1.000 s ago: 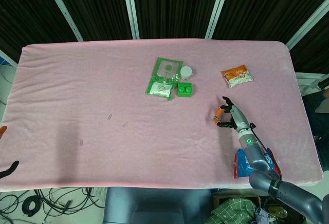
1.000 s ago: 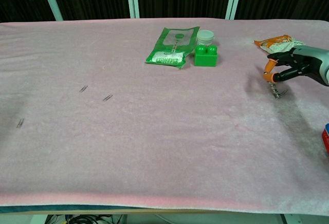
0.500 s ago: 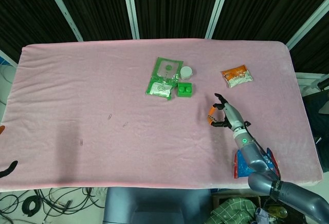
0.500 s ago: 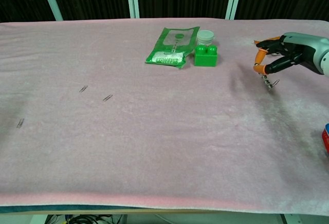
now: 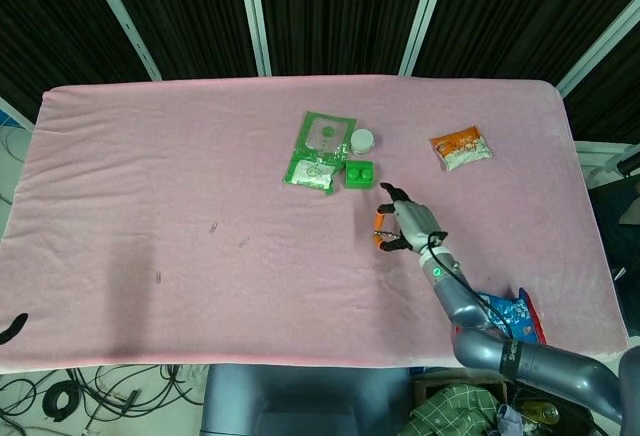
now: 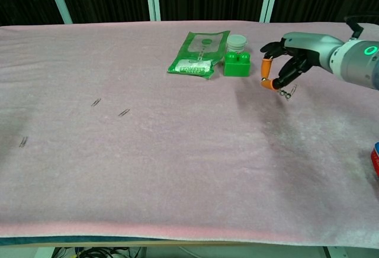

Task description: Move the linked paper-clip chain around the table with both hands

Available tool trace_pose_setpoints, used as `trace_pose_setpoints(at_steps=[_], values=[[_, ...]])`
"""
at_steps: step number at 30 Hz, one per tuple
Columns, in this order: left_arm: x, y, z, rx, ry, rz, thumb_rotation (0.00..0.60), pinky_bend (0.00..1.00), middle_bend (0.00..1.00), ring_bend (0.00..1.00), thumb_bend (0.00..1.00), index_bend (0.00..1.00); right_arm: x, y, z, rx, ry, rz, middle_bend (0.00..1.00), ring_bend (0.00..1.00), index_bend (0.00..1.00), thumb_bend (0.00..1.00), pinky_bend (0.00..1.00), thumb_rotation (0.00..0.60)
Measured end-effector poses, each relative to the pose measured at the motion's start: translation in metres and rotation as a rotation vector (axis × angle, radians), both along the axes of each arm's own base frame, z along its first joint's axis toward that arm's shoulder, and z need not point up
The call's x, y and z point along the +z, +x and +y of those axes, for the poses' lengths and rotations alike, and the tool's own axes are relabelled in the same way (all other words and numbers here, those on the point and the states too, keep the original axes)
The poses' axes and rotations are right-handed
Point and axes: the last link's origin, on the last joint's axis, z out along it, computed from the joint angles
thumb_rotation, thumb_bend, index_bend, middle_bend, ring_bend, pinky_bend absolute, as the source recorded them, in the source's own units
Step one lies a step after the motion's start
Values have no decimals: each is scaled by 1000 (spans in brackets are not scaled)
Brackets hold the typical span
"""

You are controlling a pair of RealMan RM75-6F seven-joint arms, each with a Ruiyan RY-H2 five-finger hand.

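My right hand (image 5: 402,228) hovers over the pink table just right of the green brick (image 5: 359,174). Its orange-tipped fingers pinch a short paper-clip chain (image 6: 288,93), which dangles below the right hand (image 6: 293,54) just above the cloth in the chest view. Of my left hand, only a dark fingertip (image 5: 11,328) shows at the bottom left edge of the head view, off the table; its pose is hidden.
A green packet (image 5: 320,151) and a white jar (image 5: 362,140) lie beside the green brick. An orange snack bag (image 5: 461,148) sits back right, a blue packet (image 5: 507,314) front right. Loose clips (image 6: 95,102) (image 6: 124,112) (image 6: 23,142) lie on the left.
My right hand has carried the chain leftward, from the right side of the table to beside the green brick. The left hand's visible tip slid further out of frame.
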Motion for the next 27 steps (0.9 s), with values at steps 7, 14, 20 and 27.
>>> trace_pose_setpoints(at_steps=[7,14,20,27], values=[[3,-1,0,-7,-4,-19,600,0,5,0,214,55,-33,54,-1,14,38,87,0,36,642,314,210,600],[7,-3,-1,-7,1,-28,600,0,5,0,214,55,-59,87,5,-1,75,140,0,36,643,314,210,600],[8,-3,-1,-11,2,-35,600,0,5,0,214,55,-77,110,13,-10,103,172,0,35,646,315,210,600],[12,-4,-3,-14,16,-43,600,0,5,0,214,55,-88,112,16,-22,118,202,0,35,648,314,210,600]])
